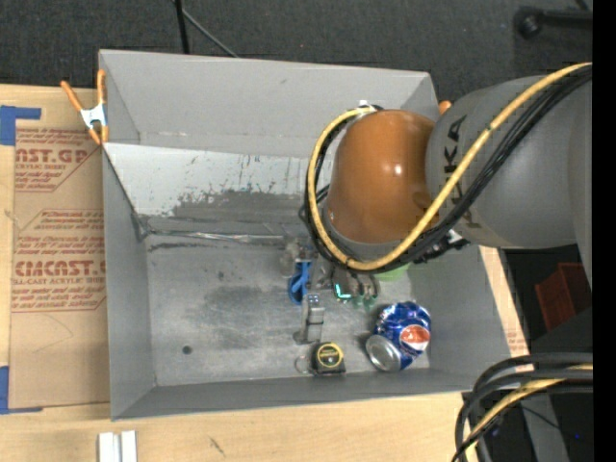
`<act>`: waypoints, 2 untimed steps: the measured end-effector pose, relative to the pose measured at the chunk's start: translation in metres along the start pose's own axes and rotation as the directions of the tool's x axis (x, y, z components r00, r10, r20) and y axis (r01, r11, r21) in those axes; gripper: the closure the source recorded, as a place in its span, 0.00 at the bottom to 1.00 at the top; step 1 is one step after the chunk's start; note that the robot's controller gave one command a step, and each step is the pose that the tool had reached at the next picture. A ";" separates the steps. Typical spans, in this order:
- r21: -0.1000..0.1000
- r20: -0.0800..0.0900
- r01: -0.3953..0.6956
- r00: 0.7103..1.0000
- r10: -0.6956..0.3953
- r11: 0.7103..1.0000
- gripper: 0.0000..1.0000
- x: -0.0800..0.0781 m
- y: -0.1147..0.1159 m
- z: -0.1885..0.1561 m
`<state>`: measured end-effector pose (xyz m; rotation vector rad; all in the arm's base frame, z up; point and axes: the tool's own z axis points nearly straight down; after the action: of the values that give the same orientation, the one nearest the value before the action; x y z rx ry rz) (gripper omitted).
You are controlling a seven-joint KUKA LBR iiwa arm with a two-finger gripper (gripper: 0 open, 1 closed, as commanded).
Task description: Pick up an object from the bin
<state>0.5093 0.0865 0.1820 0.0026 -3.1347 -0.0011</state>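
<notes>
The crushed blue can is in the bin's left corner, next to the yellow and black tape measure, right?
Not quite: the camera view shows the crushed blue can toward the right of the bin, by its near wall, not in the left corner. It does lie next to the yellow and black tape measure.

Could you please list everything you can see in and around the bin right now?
bin: one, grey metal, centre of view.
crushed can: one, blue with red and white, front right of the bin floor.
tape measure: one, black and yellow, by the front wall, left of the can.
blue piece: one, blue, mid-floor at the edge of the cover; kind unclear.
green piece: one, green, partly hidden under the cover.
grey metal piece: one, between the blue piece and the tape measure; loose or robot part, cannot tell.
arm: one, grey, from the right.
orange cover: one, on the arm's wrist.
</notes>
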 end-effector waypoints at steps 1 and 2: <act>0.003 0.004 0.123 0.992 -0.123 0.992 0.00 -0.060 -0.043 0.116; 0.006 0.009 0.617 0.787 -0.617 0.787 0.00 -0.083 -0.034 0.081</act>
<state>0.5915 0.0523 0.1005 1.0288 -2.9732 -0.0003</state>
